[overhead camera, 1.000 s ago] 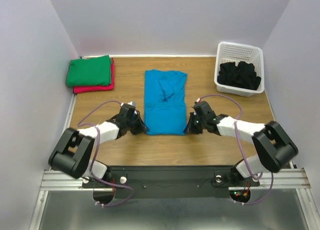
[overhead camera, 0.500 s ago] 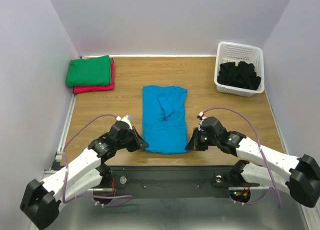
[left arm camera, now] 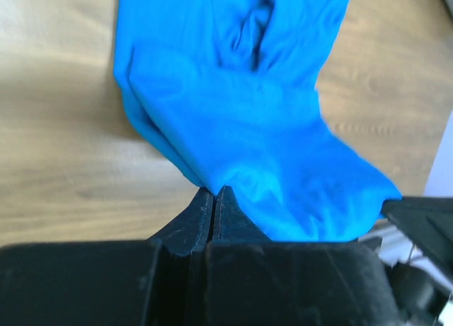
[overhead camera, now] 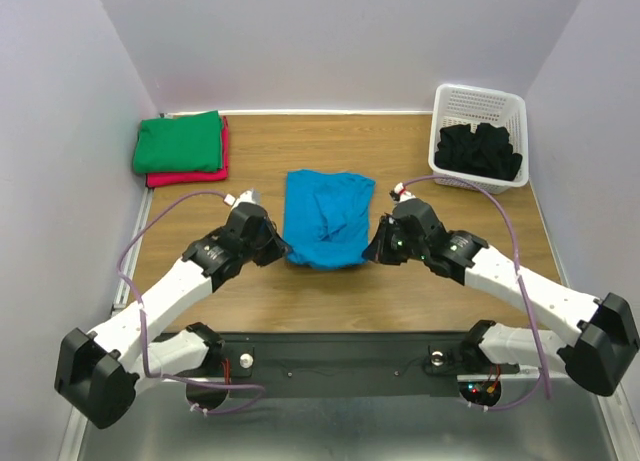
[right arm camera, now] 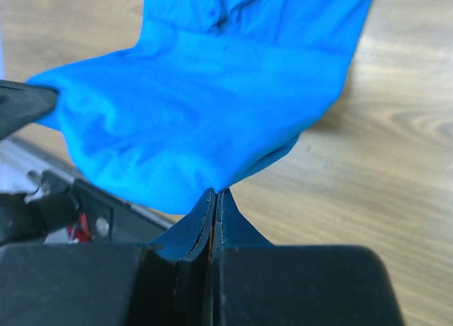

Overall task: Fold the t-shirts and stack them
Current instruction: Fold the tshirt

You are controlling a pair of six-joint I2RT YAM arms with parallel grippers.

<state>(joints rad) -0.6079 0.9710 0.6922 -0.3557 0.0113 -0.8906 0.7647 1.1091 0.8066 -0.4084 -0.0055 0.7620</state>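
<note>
Our left gripper (overhead camera: 272,249) and right gripper (overhead camera: 377,251) each pinch a near corner of the blue shirt (overhead camera: 325,216), mid-table, its near hem lifted. We should carry both corners level toward the far edge, landing hem on collar. Wrist views show the closed jaws on cloth; only the top view shows the green shirt (overhead camera: 180,141) at the far-left corner.

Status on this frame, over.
Left tool and right tool shut on bright turquoise-blue cotton t-shirt. Near hem raised. Nothing in the way.
</note>
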